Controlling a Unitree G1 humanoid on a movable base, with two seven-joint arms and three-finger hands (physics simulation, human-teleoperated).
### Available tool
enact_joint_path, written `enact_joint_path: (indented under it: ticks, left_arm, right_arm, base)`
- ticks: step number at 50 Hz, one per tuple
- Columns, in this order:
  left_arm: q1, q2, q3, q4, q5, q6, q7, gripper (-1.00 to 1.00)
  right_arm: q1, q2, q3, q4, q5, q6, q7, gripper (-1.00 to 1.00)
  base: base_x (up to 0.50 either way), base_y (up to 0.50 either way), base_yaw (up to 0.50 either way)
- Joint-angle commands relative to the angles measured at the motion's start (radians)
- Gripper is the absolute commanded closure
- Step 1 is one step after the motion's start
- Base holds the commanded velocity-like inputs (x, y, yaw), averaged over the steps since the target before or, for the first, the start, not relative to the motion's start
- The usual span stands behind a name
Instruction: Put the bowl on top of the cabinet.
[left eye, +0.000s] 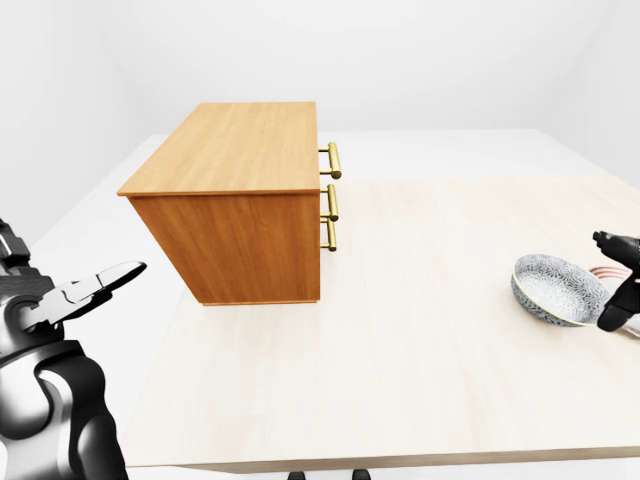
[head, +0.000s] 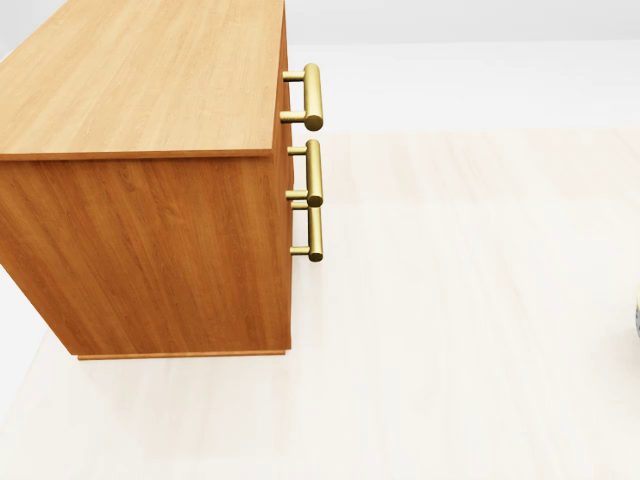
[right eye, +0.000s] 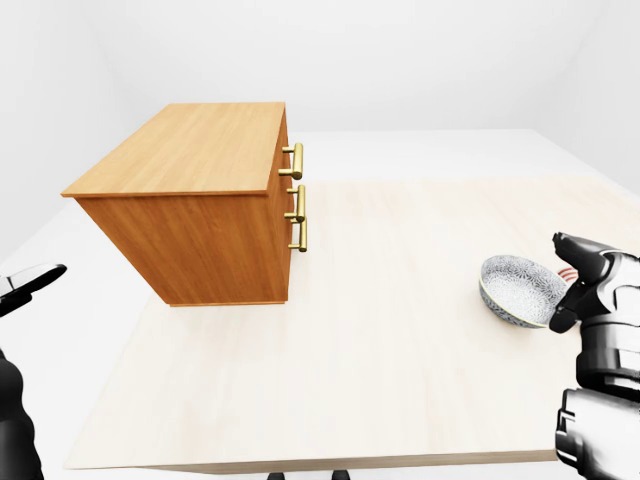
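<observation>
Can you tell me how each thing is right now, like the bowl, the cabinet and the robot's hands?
bowl: tilted on the table, empty, not on the cabinet yet.
cabinet: standing on the table, drawers shut, nothing on top.
brass handles: sticking out of the cabinet's right side, untouched.
right hand: open, right beside the bowl's rim, not closed round it.
left hand: open, holding nothing, away from the cabinet.
table: pale wood, bearing cabinet and bowl.

Patterned blue-and-white bowl (left eye: 560, 289), tilted with one rim raised, at the right of the pale desk (left eye: 400, 340), well apart from the upright wooden cabinet (left eye: 235, 200) with brass handles (left eye: 331, 190) at the left.
</observation>
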Motion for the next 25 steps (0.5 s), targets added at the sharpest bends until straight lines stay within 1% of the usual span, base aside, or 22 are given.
enact_joint_path:
  ticks: [1,9,25]
  left_arm:
    - [0.002,-0.005,-0.007,0.011,0.006,0.0,-0.003,-1.0]
    - [0.002,-0.004,-0.006,0.008,0.005,0.0,-0.002,-1.0]
    - [0.001,-0.004,-0.007,0.006,0.007,0.0,0.0,-1.0]
  right_arm:
    - [-0.018,0.051,0.024,0.036,-0.003,0.0,-0.023,-1.0]
    - [-0.023,0.078,0.038,0.066,0.006,0.0,-0.042,-1.0]
    - [0.011,0.096,0.05,0.104,0.029,0.0,-0.069,-1.0]
  base:
    - [0.0,0.0,0.0]
    - [0.0,0.0,0.0]
    - [0.0,0.0,0.0]
